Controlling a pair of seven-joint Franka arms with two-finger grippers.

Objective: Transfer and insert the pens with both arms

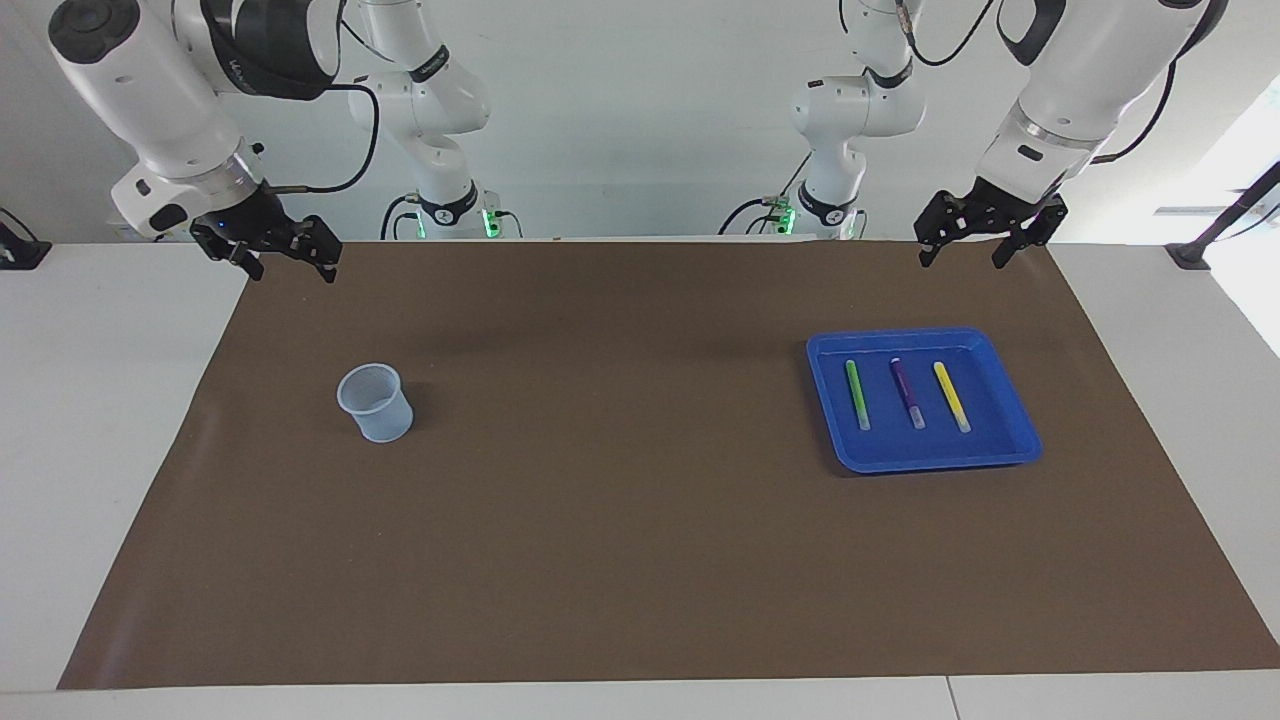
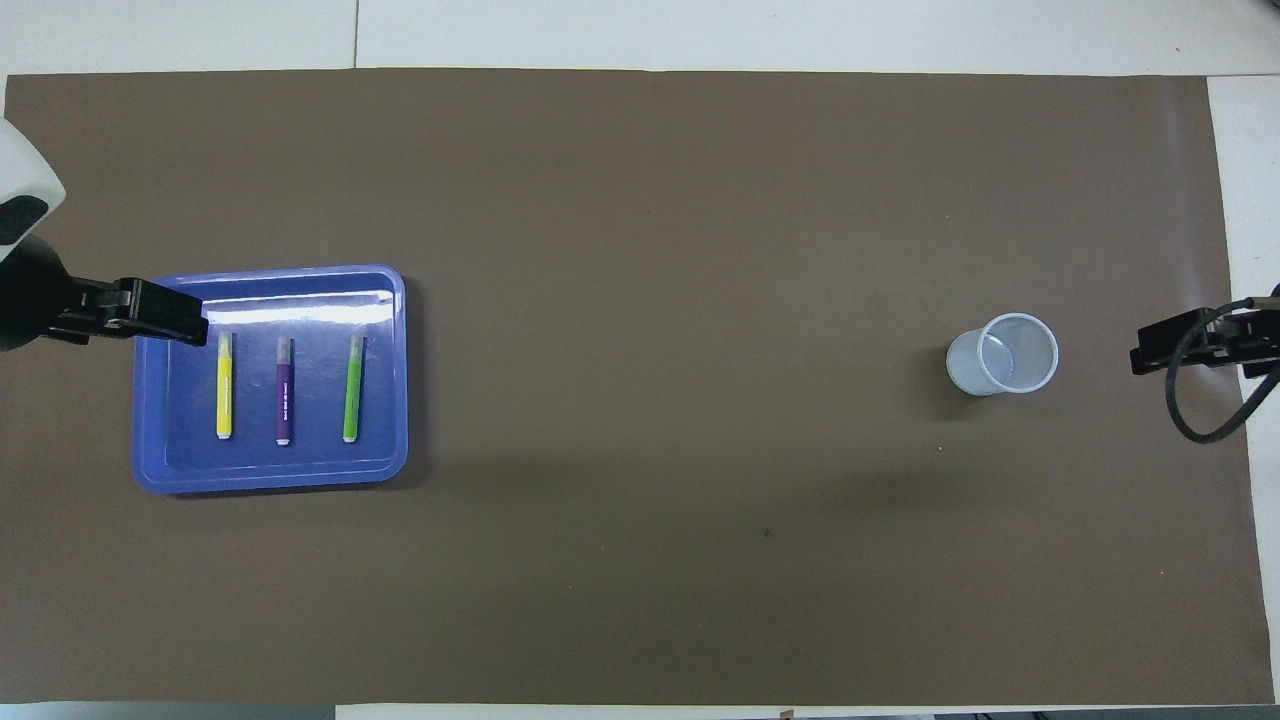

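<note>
Blue tray [image 1: 1015, 395] at right holds three pens [image 1: 911, 394]; both open, empty grippers wait up top, so grabbing one comes first.

Two white arms [image 1: 150, 100] with silver wrist rings, black cables and black fingers [image 1: 1000, 252].

1. A white table [image 1: 90, 400] carries a brown mat [image 1: 620, 520] that covers most of its top.
2. A blue tray [image 1: 925, 465] lies on the mat toward the left arm's end.
3. A clear cup [image 1: 375, 402] stands on the mat toward the right arm's end.
</note>
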